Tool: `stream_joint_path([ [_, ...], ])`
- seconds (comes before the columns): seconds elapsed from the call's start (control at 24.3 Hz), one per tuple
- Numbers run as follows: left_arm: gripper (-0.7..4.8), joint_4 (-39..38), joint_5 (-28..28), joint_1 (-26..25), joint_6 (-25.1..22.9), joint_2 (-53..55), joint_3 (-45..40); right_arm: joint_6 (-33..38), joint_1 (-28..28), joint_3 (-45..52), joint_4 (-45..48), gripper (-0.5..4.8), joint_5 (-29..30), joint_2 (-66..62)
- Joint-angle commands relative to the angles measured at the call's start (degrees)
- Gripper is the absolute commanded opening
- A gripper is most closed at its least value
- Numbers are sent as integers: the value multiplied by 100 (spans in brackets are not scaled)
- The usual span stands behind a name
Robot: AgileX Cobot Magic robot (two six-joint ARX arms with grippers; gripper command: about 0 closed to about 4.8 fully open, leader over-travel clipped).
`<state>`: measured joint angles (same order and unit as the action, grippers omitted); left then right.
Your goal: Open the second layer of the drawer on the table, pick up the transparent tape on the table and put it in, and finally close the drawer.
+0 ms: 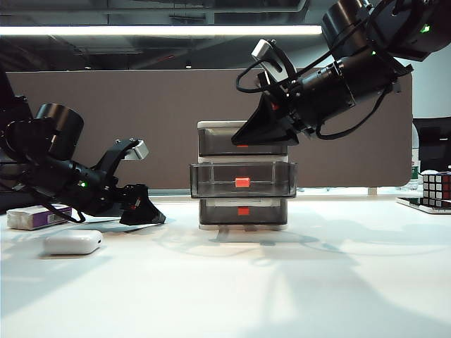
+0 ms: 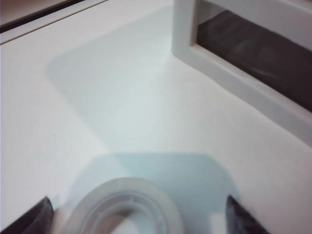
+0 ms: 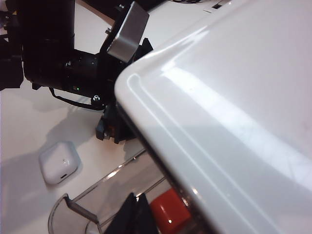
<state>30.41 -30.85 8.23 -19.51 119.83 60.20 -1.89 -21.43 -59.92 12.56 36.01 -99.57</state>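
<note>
The drawer stands mid-table, white-framed with smoky fronts. Its second layer is pulled out toward me, red-orange tab at the front. A clear ring of transparent tape lies flat on the white table, between the spread fingers of my left gripper, which is open and down at the tabletop left of the drawer. In the exterior view that gripper hides the tape. My right gripper hangs at the top drawer's front, fingers pressed together beside a red tab, holding nothing.
A white rounded case lies at the front left, with a purple-and-white box behind it. A colour cube sits at the far right. A brown partition runs behind the table.
</note>
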Motion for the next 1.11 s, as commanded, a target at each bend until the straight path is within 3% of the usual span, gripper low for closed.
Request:
stream_joint_path([
  [0.04,453,-157,22,20,0,22,4,20,-9,-31,76,-5,13,31],
  [0.41,436,-389,321,17,-2,22,2,20,-9,-31,52,-5,13,31],
  [0.45,362,-468,321,17,-2,22,2,20,-9,-31,52,-5,13,31],
  [0.62,148,-553,317,17,-2,22,2,22,-9,-31,26,-5,13,31],
  [0.66,119,-566,317,17,-2,22,2,22,-9,-31,7,-5,11,31],
  [0.91,86,-656,319,17,-4,-79,-4,22,-9,-31,-50,-5,13,31],
  [1.11,87,-1355,466,15,-262,-780,-9,20,-9,-31,-48,-5,13,31],
])
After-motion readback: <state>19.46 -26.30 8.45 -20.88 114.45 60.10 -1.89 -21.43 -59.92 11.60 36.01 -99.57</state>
